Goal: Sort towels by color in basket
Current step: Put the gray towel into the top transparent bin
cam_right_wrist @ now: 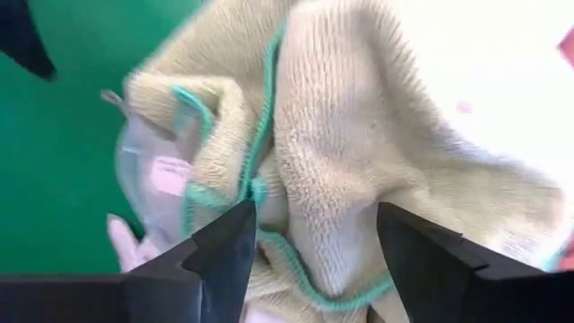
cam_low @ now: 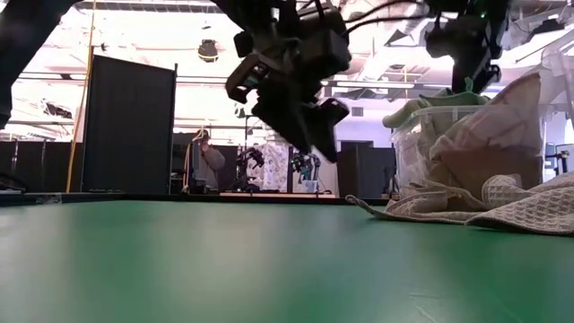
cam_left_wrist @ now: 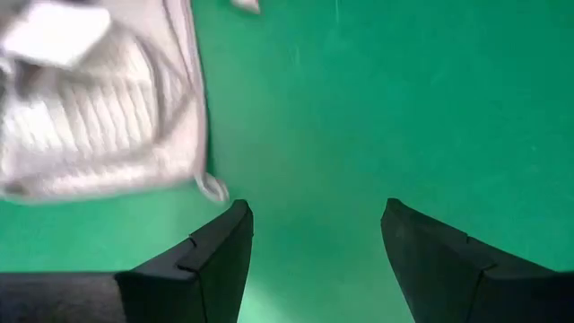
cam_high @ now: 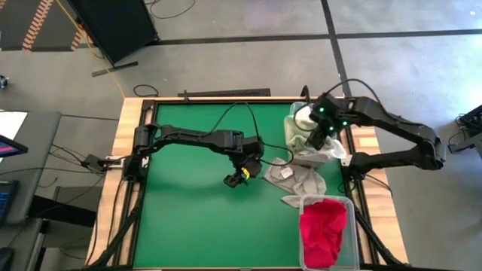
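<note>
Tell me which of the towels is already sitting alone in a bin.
The red towel: it fills the clear bin at the table's near right corner, while the grey-white ones lie loose on the green mat.

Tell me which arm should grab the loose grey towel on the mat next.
Left, probably. The left gripper hangs open over the mat just beside the grey towel, with nothing in it. The right gripper is open above the pale green towel at the far bin.
</note>
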Tool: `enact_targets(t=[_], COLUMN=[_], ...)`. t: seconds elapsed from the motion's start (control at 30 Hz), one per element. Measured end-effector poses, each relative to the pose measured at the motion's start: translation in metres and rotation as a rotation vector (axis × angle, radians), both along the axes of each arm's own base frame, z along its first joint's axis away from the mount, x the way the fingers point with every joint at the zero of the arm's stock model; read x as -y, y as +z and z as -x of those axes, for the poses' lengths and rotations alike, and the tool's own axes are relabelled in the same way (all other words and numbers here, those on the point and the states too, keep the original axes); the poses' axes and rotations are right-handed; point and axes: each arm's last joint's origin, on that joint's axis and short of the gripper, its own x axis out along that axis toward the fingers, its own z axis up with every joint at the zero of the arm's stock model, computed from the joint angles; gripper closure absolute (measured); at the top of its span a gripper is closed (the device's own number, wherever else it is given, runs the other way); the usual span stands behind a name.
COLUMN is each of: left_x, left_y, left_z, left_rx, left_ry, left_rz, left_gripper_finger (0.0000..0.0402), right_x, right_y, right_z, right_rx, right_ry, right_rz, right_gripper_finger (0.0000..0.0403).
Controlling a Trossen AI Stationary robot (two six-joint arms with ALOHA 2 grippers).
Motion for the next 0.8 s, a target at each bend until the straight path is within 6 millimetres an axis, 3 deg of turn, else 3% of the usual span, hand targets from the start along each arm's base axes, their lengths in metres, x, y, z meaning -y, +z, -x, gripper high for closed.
enact_targets(t=[0.4, 0.63, 0.8], left_x=[0.028, 0.022, 0.009], left_y=[0.015, -0.008, -0.029], left_z=[-0.026, -0.041, -0.049], left_rx=[0.345, 0.548, 0.529], left_ry=[-0.069, -0.048, 0.014], left_rz=[-0.104, -0.113, -0.088], left_gripper_finger=[0.0166, 0.0166, 0.0166], right_x=[-0.017, -0.035, -0.045], right_y=[0.044, 0.049, 0.051], right_z=[0.02, 0.023, 0.022], right_rx=[0.181, 0.232, 0.245], right_ry=[-0.033, 0.011, 0.041], right_rz=[0.056, 0.03, 0.02], right_gripper_finger=[0.0143, 0.0143, 0.0143])
